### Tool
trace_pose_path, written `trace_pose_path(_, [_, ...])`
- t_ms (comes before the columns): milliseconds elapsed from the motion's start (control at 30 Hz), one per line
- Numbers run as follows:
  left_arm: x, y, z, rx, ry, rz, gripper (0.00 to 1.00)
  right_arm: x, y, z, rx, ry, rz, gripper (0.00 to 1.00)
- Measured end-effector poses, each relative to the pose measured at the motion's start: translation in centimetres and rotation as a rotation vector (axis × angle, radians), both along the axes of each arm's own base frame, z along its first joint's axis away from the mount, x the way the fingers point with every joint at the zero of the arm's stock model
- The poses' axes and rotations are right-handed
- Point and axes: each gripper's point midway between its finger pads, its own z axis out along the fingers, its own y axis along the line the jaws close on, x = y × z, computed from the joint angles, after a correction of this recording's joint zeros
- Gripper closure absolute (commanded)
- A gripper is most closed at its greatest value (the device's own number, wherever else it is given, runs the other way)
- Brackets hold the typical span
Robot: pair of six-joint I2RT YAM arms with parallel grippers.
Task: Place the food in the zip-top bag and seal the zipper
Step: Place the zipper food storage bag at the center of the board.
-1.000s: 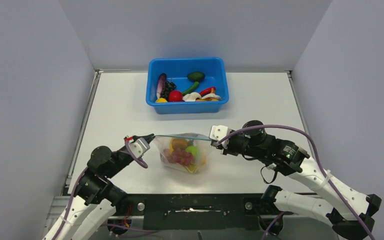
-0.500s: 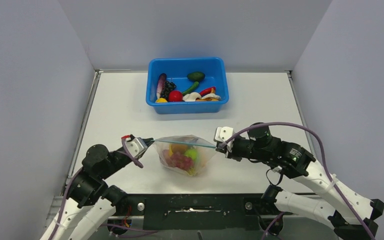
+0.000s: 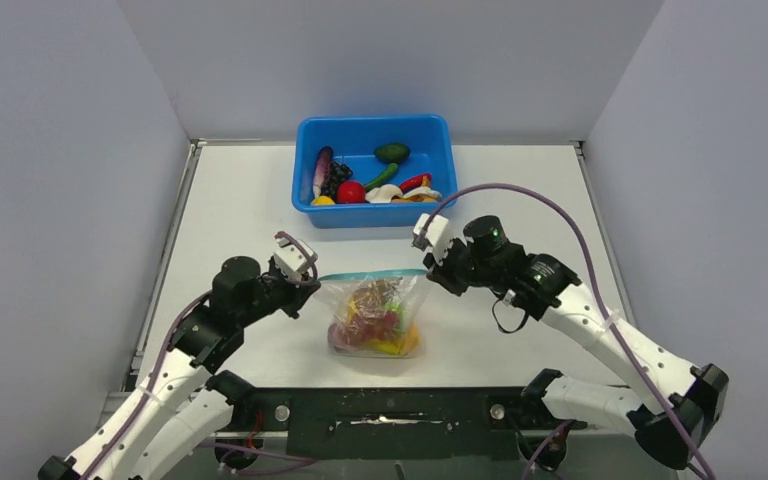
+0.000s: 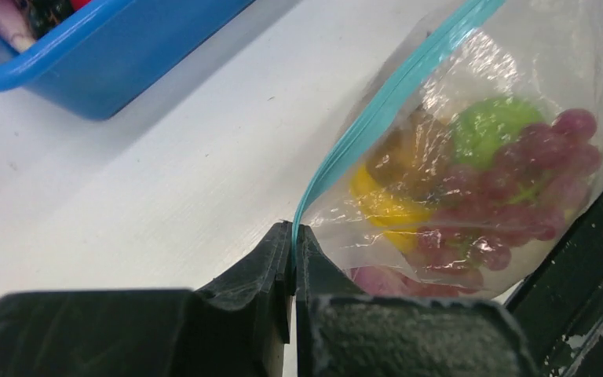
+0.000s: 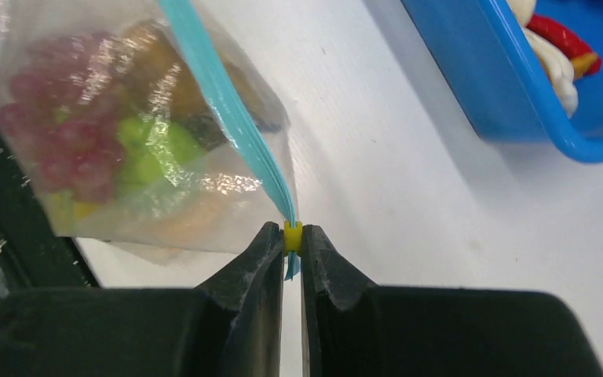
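Observation:
The clear zip-top bag (image 3: pixel 372 318) hangs between my two grippers near the table's front edge. The food shows through it: reddish grapes (image 4: pixel 535 179), a green apple (image 4: pixel 493 124) and a yellow piece (image 4: pixel 385 206). The teal zipper (image 3: pixel 370 273) runs as one straight line from gripper to gripper. My left gripper (image 3: pixel 312 283) is shut on the zipper's left end (image 4: pixel 293 229). My right gripper (image 3: pixel 428 268) is shut on a small yellow slider (image 5: pixel 292 236) at the zipper's right end. I cannot tell whether the bag's bottom rests on the table.
A rigid blue tub (image 3: pixel 375 216) with several more toy foods stands at the back middle of the white table (image 3: pixel 230 220). The black front edge (image 3: pixel 390 405) lies just below the bag. Grey walls close in both sides.
Both grippers have come down closer to the table. The zipper's span between the grippers is shorter than half a second ago, and the bag hangs narrower and deeper.

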Motion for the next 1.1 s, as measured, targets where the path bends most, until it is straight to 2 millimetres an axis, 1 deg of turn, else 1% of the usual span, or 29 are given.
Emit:
trace_pose_path(67, [0.9,0.1,-1.0,0.013,0.042,0.044,1.0,2.4,-0.6,-1.4,-0.005,0.033,-0.077,0.94])
trace_pose_path(133, [1.9,-0.1,-1.5,0.01,0.06,0.078,1.0,4.2,-1.1,-1.8,0.025,0.048,-0.131,0.91])
trace_pose_path(233, [3.2,-0.5,-2.2,0.015,0.092,0.107,1.0,6.2,-1.2,-1.5,0.087,0.041,-0.168,0.89])
trace_pose_path(333, [4.4,-0.7,-2.5,0.025,0.105,0.134,1.0,7.4,-1.1,-1.4,0.125,0.037,-0.183,0.79])
trace_pose_path(367, [4.9,-0.7,-2.6,0.029,0.101,0.147,0.98,7.8,-1.0,-1.3,0.136,0.035,-0.191,0.74])
trace_pose_path(400, [5.3,-0.5,-2.8,0.035,0.1,0.162,0.91,8.2,-0.9,-1.3,0.144,0.033,-0.2,0.68])
trace_pose_path(433, [5.7,-0.3,-3.0,0.044,0.1,0.179,0.85,8.7,-0.9,-1.3,0.152,0.026,-0.209,0.59])
trace_pose_path(500, [6.5,0.1,-3.5,0.065,0.1,0.215,0.71,9.3,-0.8,-1.1,0.171,0.024,-0.231,0.46])
trace_pose_path(633, [7.9,0.8,-3.6,0.079,0.093,0.294,0.6,10.1,-1.0,-1.0,0.204,0.015,-0.282,0.21])
trace_pose_path(733, [8.6,1.4,-3.0,0.075,0.069,0.343,0.49,10.2,-1.3,-1.1,0.228,0.023,-0.321,0.07])
trace_pose_path(767, [8.8,1.6,-2.7,0.071,0.059,0.364,0.43,10.0,-1.5,-1.1,0.24,0.028,-0.339,0.02])
trace_pose_path(800, [8.9,1.9,-2.4,0.064,0.05,0.387,0.36,9.8,-1.6,-1.0,0.253,0.032,-0.353,0.01])
trace_pose_path(833, [9.0,2.2,-2.0,0.056,0.041,0.409,0.32,9.7,-1.8,-0.7,0.269,0.035,-0.373,0.02])
trace_pose_path(900, [9.1,2.9,-1.1,0.033,0.018,0.456,0.3,9.4,-2.2,0.3,0.314,0.032,-0.419,0.02])
trace_pose_path(1000, [9.0,3.7,0.8,-0.02,-0.013,0.514,0.29,9.3,-3.1,2.4,0.398,0.019,-0.507,0.02])
trace_pose_path(1100, [8.8,3.9,2.9,-0.076,-0.03,0.534,0.29,9.2,-4.1,4.0,0.475,0.017,-0.607,0.02])
